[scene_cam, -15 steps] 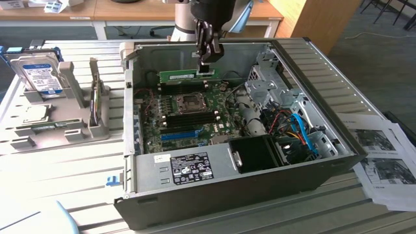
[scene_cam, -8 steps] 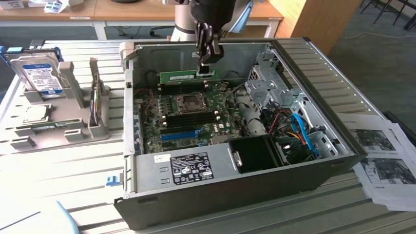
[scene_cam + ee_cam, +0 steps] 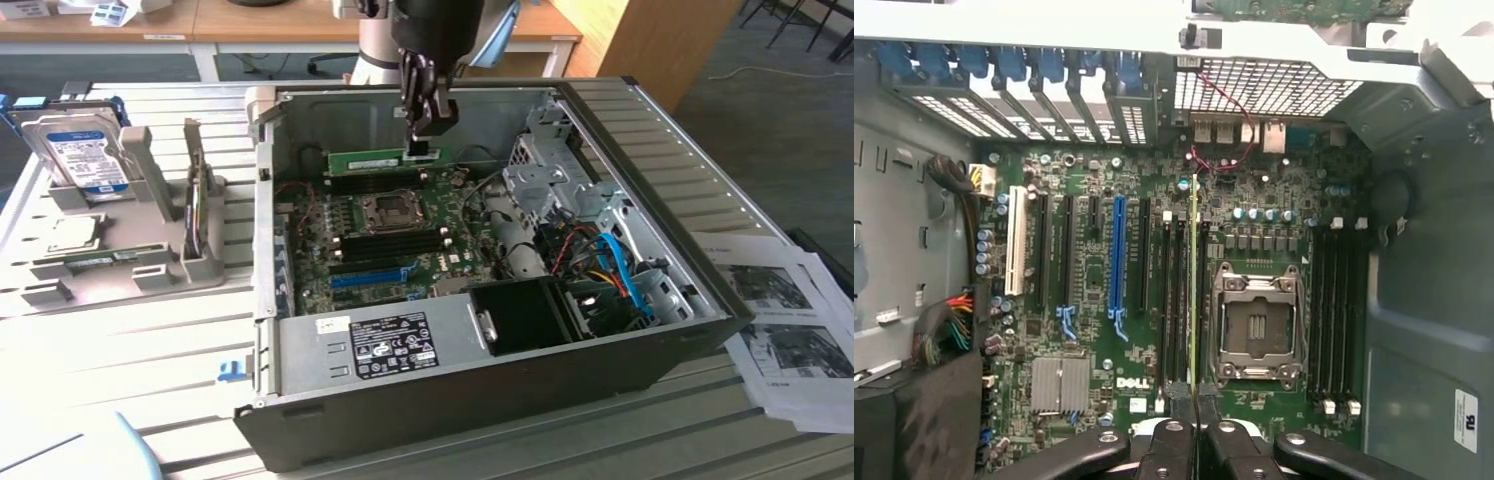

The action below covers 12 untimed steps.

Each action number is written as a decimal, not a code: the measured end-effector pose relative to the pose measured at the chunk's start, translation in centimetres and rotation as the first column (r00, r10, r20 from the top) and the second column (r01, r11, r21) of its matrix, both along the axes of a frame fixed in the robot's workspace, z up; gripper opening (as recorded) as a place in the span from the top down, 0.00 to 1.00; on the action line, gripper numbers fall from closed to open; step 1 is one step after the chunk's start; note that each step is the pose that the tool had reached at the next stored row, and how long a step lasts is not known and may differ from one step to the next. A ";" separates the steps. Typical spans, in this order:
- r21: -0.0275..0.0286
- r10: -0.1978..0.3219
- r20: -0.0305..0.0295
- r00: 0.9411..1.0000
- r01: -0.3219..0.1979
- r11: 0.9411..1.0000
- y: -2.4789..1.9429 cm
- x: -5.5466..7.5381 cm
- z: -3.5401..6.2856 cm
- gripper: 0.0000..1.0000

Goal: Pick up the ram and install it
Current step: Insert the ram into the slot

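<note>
Now our hand [image 3: 1194,402] is pinched almost closed on the ram [image 3: 364,158], held edge-on over the dark memory slots [image 3: 1174,290] beside the CPU socket [image 3: 1256,325]; lowered tilted or off-line, we judge it could jam or miss its slot.

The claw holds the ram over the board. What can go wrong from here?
The claw grips the ram near one end, so the free end may tilt when pressed. The dark memory slots lie close together; the stick could miss its slot. The CPU socket beside them could be hit.
</note>
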<state>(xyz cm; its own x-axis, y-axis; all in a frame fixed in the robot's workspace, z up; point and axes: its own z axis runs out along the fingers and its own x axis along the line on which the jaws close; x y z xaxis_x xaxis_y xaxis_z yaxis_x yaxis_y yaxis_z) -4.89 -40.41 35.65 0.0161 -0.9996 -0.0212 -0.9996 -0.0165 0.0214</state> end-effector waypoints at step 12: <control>0.000 0.000 0.000 1.000 0.000 1.000 0.00 0.0 -1.35 0.89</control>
